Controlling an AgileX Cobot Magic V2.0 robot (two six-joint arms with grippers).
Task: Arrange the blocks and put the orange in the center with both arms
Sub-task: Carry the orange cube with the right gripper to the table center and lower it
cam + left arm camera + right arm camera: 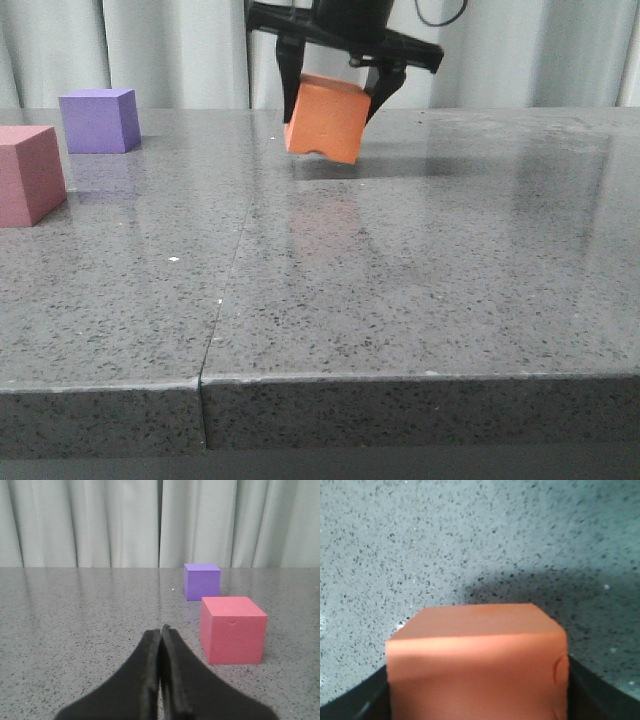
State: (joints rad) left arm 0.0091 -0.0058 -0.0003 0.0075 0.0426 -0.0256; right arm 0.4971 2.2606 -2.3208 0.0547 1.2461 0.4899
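I'm gripping the orange block (326, 118) tilted in the right fingers (290, 75) over the desk (400, 280); left fingers (150, 680) are sitting pressed together.

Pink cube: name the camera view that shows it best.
Left wrist view: the pink cube sits whole, top and front faces visible. The front view cuts it off at the picture's edge; the right wrist view misses it.

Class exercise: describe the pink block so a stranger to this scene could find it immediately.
Start at the grey speckled stone table and go to its left edge in the front view. The pink matte foam cube sits there, nearer the camera than the purple matte foam cube. It rests on the table, unlike the lifted orange foam cube.
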